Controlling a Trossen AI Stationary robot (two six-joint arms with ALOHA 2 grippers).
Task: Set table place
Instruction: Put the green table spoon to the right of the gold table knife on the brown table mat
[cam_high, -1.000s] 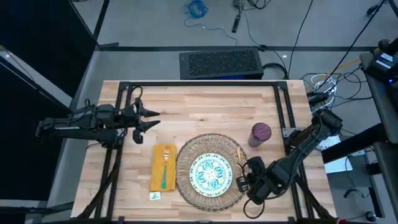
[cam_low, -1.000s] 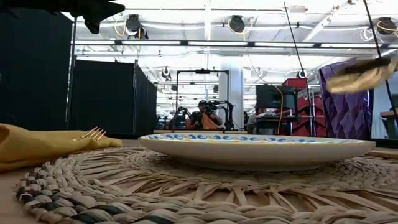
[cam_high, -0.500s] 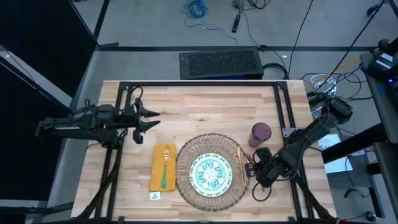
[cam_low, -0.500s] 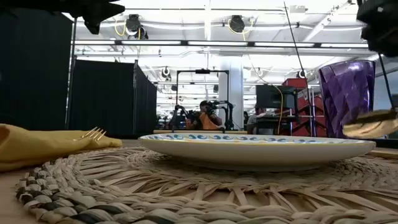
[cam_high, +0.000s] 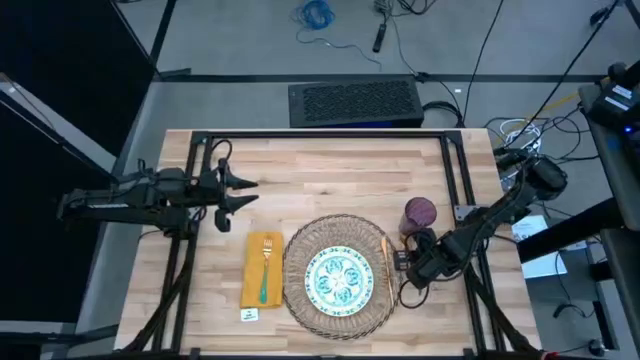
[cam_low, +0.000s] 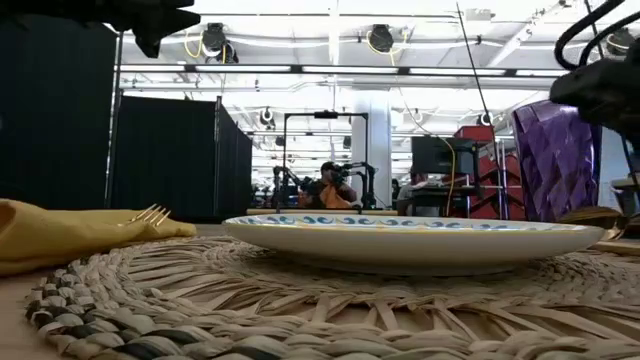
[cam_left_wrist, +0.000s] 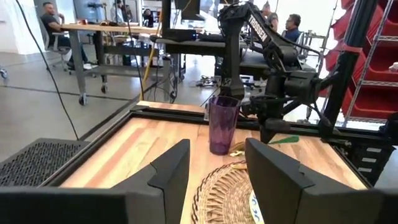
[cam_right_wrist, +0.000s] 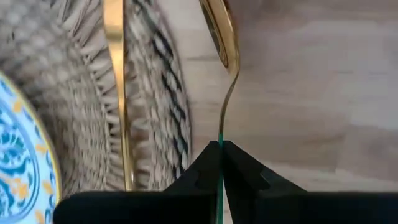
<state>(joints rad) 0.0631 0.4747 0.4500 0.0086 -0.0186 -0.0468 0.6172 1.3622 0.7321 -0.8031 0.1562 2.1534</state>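
Woven straw mat (cam_high: 338, 277) sits mid-table from above, plate (cam_high: 339, 281) on it, napkin (cam_high: 262, 268) beside; the right gripper (cam_high: 400, 262) has shifted slightly outward at the mat's edge, toward the purple cup (cam_high: 419, 214). Level with the table (cam_low: 12, 330), the spoon (cam_low: 588, 213) has dropped almost to the wood. The right wrist camera shows fingers pinched shut on its green handle, beside a gold knife (cam_right_wrist: 114, 74). Left gripper (cam_high: 245, 190) waits apart, spread empty. Release looks close.

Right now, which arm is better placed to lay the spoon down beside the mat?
The right. Its gripper is shut on the spoon, low over the table at the mat's right edge, near the cup. The left gripper waits open, far off at the table's left.
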